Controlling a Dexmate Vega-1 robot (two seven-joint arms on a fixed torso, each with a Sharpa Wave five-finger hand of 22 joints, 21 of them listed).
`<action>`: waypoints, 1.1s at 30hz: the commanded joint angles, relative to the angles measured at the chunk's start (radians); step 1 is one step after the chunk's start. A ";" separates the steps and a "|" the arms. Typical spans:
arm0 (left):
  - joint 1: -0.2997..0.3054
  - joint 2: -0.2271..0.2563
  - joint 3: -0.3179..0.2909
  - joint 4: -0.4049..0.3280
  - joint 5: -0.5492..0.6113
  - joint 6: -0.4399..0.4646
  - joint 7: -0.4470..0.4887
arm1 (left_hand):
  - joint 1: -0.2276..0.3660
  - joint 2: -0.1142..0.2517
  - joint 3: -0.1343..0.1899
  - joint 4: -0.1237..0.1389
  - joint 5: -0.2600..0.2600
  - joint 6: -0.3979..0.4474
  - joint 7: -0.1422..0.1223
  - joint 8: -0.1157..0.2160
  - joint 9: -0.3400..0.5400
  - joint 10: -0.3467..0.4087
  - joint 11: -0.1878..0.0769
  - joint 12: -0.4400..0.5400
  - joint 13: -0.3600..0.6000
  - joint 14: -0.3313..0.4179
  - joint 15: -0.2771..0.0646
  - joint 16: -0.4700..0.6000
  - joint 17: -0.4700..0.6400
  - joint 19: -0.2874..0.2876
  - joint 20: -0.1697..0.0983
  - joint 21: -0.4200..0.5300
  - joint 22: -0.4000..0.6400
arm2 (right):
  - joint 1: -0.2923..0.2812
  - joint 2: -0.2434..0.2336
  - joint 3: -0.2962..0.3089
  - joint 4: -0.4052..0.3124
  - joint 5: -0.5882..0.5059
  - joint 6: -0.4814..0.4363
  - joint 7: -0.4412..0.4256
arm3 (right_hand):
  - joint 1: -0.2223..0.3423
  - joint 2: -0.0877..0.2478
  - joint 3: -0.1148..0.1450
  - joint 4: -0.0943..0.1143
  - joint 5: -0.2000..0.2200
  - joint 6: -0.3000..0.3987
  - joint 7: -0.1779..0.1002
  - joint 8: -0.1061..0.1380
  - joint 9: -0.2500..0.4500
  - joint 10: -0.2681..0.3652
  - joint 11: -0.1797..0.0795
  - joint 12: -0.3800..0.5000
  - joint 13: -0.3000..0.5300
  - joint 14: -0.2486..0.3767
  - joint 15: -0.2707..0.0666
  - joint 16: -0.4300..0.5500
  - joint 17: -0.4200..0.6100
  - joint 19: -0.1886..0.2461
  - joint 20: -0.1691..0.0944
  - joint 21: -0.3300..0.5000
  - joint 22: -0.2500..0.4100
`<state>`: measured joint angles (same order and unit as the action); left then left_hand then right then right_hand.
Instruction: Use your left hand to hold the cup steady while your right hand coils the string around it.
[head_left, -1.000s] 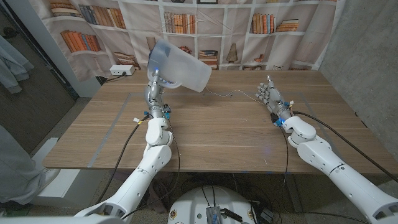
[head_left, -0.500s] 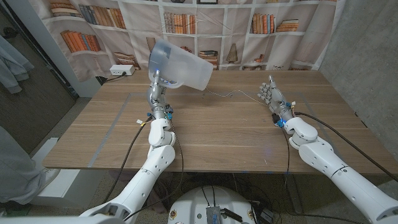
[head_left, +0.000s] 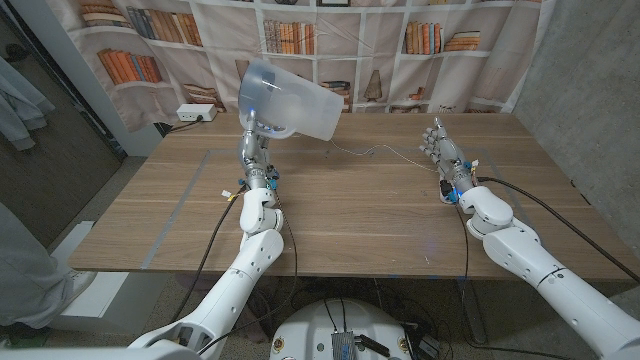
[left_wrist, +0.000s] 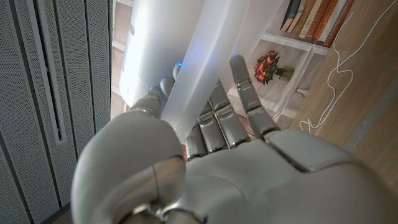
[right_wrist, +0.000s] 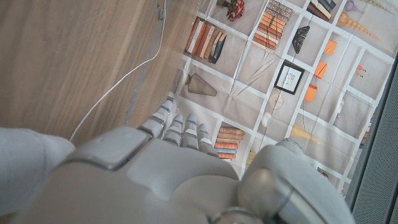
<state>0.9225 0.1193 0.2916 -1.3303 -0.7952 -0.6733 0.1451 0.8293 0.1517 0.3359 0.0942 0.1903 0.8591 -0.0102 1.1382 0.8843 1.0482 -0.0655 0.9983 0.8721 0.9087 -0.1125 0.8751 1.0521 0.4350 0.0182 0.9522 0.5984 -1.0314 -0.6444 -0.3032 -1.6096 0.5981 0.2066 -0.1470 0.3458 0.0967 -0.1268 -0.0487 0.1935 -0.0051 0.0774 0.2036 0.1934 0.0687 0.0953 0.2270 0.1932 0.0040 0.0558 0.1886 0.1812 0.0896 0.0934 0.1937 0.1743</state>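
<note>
My left hand (head_left: 252, 141) grips a translucent white cup (head_left: 286, 100) from below and holds it tilted, lifted above the back left of the wooden table (head_left: 340, 215). In the left wrist view the fingers (left_wrist: 217, 118) wrap the cup's handle. A thin white string (head_left: 366, 152) lies loose on the table, from under the cup toward my right hand (head_left: 437, 148). That hand is held level above the table, fingers pointing forward and holding nothing. In the right wrist view the string (right_wrist: 124, 81) runs past the hand (right_wrist: 155, 168) on the wood.
A white power strip (head_left: 197, 113) sits at the table's back left corner. A bookshelf-print curtain (head_left: 400, 50) hangs right behind the far edge. A person's clothing (head_left: 20, 275) shows at the left edge of the picture.
My right hand has shifted slightly to the right and farther back. The cup stays lifted in my left hand with barely any movement.
</note>
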 joint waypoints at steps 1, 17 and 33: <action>0.000 -0.004 -0.005 0.004 -0.043 0.012 -0.041 | -0.033 0.027 0.018 0.016 0.007 0.022 0.023 -0.002 0.000 0.011 0.009 0.089 0.097 0.001 -0.003 -0.009 -0.001 -0.002 0.002 0.008 -0.025 | -0.013 -0.039 0.003 -0.053 -0.055 -0.060 -0.058 | 0.015 0.006 0.003 -0.005 -0.001 0.008 0.006 0.006 0.001 0.002 0.009 0.005 0.002 0.001 0.009 0.006 0.004 0.007 0.004 0.006 0.004; -0.026 -0.048 -0.016 0.066 -0.160 0.023 -0.184 | -0.045 0.021 0.024 0.011 0.006 0.039 0.021 -0.005 -0.008 0.020 0.008 0.090 0.097 0.009 -0.004 -0.016 -0.002 -0.010 -0.003 0.029 -0.044 | -0.071 -0.088 0.040 -0.178 -0.109 -0.213 -0.212 | 0.046 0.009 0.018 -0.026 -0.005 0.057 0.019 0.018 0.001 0.060 0.013 0.023 0.000 0.065 0.016 0.019 0.003 0.086 -0.002 0.028 0.006; -0.038 -0.070 -0.025 0.093 -0.188 0.028 -0.227 | -0.047 0.020 0.024 -0.005 0.001 0.063 0.017 -0.007 -0.021 0.033 0.005 0.082 0.077 0.024 -0.006 -0.017 -0.016 -0.013 -0.008 0.050 -0.060 | -0.103 -0.102 0.063 -0.227 -0.150 -0.287 -0.283 | 0.047 -0.033 0.004 -0.042 0.000 0.102 0.051 0.013 0.000 0.158 0.025 0.040 -0.002 0.233 0.006 0.040 0.005 0.320 0.016 0.075 0.004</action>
<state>0.8915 0.0649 0.2725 -1.2549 -0.9567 -0.6504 -0.0480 0.8017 0.1476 0.3587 0.0947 0.1894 0.9028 -0.0037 1.1305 0.8611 1.0714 -0.0580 0.9984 0.8721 0.9219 -0.1180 0.8577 1.0369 0.4245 0.0145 0.9955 0.5979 -1.1128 -0.7382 -0.2581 -1.8057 0.4641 -0.0308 -0.3871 0.3914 0.0739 -0.1145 -0.0911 0.1887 0.0878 0.1269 0.2113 0.1907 0.2151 0.1227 0.2658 0.1905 0.2185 0.0601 0.2234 0.1841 0.3747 0.0931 0.2584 0.1743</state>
